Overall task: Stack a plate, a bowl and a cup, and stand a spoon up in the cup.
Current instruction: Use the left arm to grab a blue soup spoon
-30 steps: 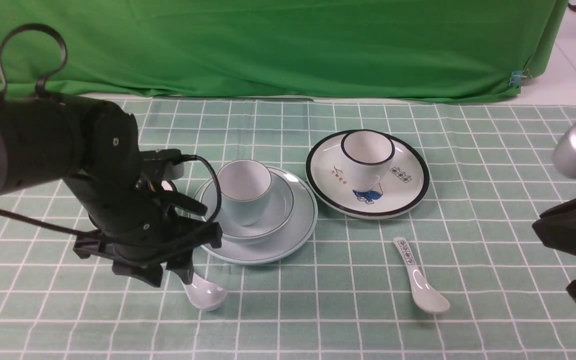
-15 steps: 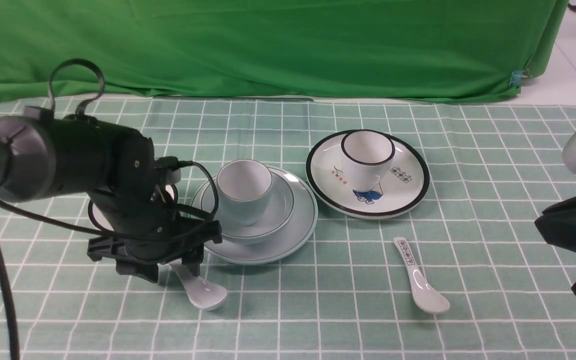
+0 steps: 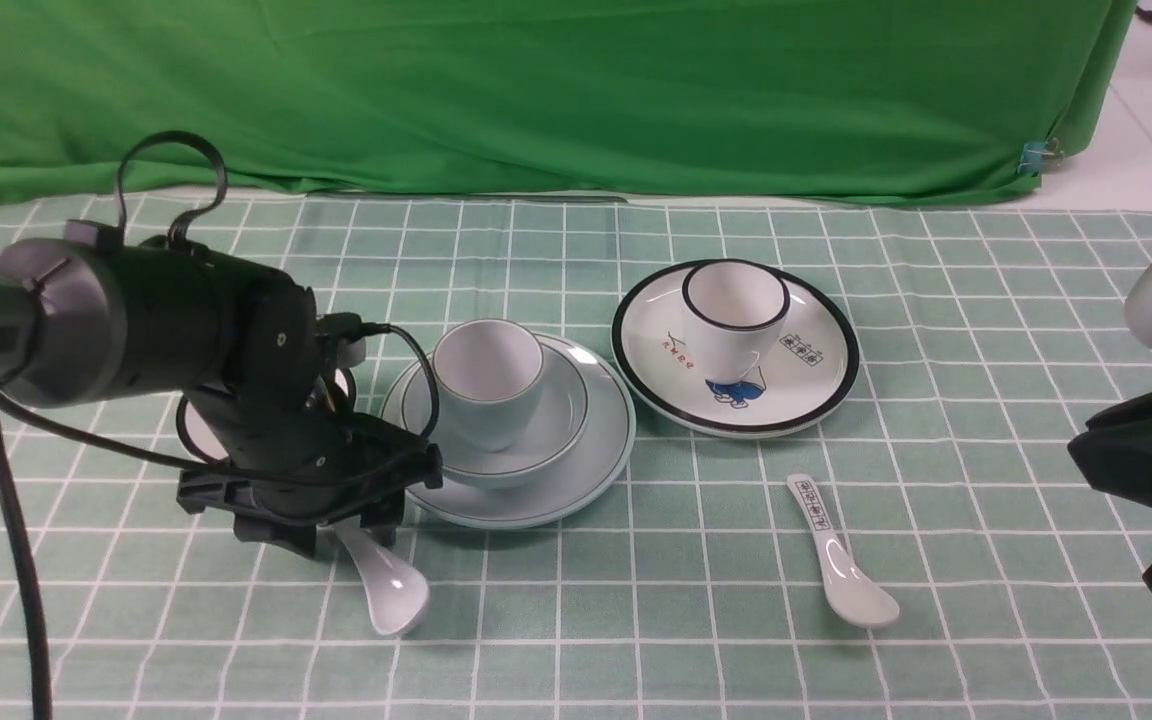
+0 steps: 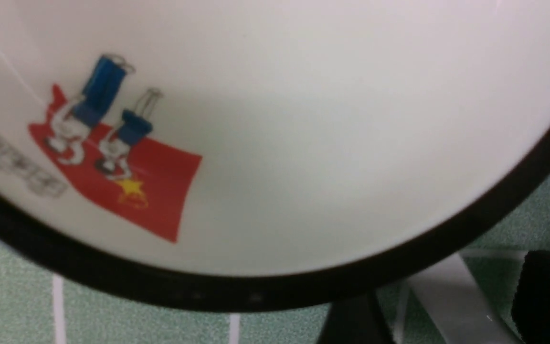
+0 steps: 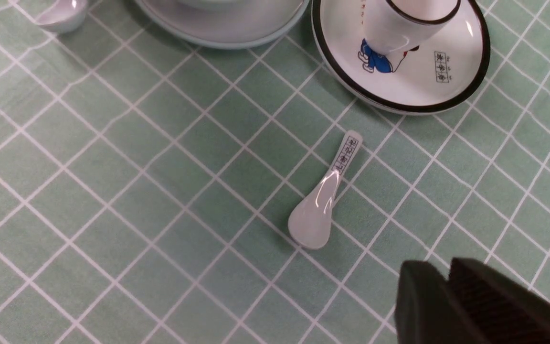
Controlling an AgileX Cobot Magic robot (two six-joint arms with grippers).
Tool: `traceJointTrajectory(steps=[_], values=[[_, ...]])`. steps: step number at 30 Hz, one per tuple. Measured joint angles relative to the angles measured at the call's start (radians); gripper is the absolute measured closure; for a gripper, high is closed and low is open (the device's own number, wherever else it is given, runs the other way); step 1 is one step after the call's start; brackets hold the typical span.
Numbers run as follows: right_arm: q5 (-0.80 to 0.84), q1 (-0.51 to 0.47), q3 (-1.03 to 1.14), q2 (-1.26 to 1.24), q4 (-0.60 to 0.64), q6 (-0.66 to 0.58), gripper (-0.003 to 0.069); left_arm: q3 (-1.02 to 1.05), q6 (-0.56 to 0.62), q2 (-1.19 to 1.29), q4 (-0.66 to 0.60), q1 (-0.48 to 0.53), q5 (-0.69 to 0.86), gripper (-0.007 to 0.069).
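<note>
The pale blue cup (image 3: 489, 385) stands in the pale blue bowl (image 3: 566, 410), which sits on the pale blue plate (image 3: 596, 460) at centre left. The plain white spoon (image 3: 391, 590) lies on the cloth in front of the plate. My left gripper (image 3: 341, 522) is low over the spoon's handle. In the left wrist view the handle (image 4: 447, 296) lies between the two dark fingers (image 4: 547, 296) with gaps on both sides, so the gripper is open around it. My right gripper (image 3: 1151, 500) is slightly open and empty at the far right; it also shows in the right wrist view (image 5: 442, 282).
A white black-rimmed plate (image 3: 816, 390) with drawings holds a white black-rimmed cup (image 3: 736, 315) at centre right. A spoon with printed characters (image 3: 841, 560) lies in front of it. A white black-rimmed bowl (image 4: 275, 119) sits under my left arm. A green curtain closes the back.
My left arm has come down and back over the plain spoon's handle. The spoon has turned, its bowl swinging left and nearer. The right arm is nearly still.
</note>
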Motion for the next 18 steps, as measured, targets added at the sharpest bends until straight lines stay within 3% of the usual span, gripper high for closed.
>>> traceJointTrajectory(steps=[10,15,18], values=[[0.0,0.0,0.0,0.0,0.0,0.0,0.0533,-0.008,0.004,0.018,0.026,0.0,0.014,0.0246],[0.0,0.0,0.0,0.0,0.0,0.0,0.053,-0.008,0.035,0.018,0.0,0.008,0.027,0.038],[0.0,0.0,0.0,0.0,0.001,0.0,0.053,-0.013,0.082,0.019,-0.062,0.007,0.044,0.0557]])
